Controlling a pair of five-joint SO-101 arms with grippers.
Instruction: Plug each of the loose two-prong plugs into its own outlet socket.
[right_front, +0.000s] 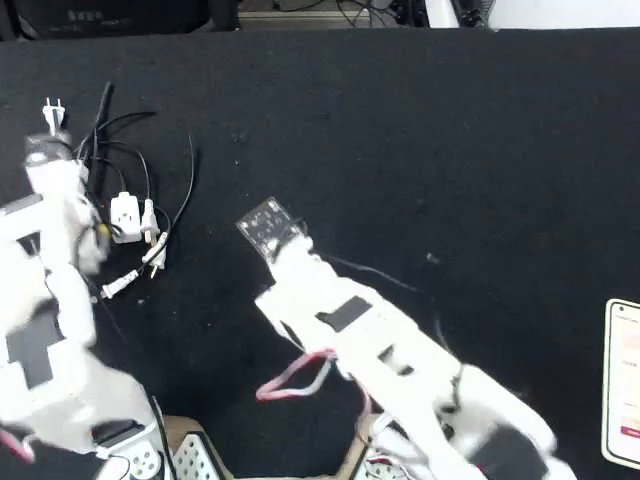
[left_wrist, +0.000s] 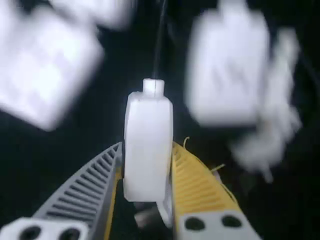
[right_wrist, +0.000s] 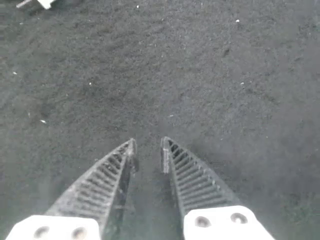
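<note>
My left gripper (right_front: 45, 145) is at the table's far left, shut on a white two-prong plug (right_front: 52, 112) whose cable end points away from the arm. In the left wrist view the grey and yellow fingers (left_wrist: 195, 185) clamp the plug's body (left_wrist: 148, 145) from both sides. Blurred white blocks (left_wrist: 230, 75) lie beyond it. A white socket block (right_front: 125, 215) and loose white plugs (right_front: 150, 245) lie in a tangle of black cables just right of that arm. My right gripper (right_front: 268, 228) is at mid-table, slightly open over bare black cloth (right_wrist: 150, 147), holding nothing.
Black cables (right_front: 185, 195) loop around the socket block. A pink cable (right_front: 290, 378) runs along the right arm near the front edge. A white card or phone (right_front: 622, 380) lies at the right edge. The black table (right_front: 450, 150) stretches to the back and right.
</note>
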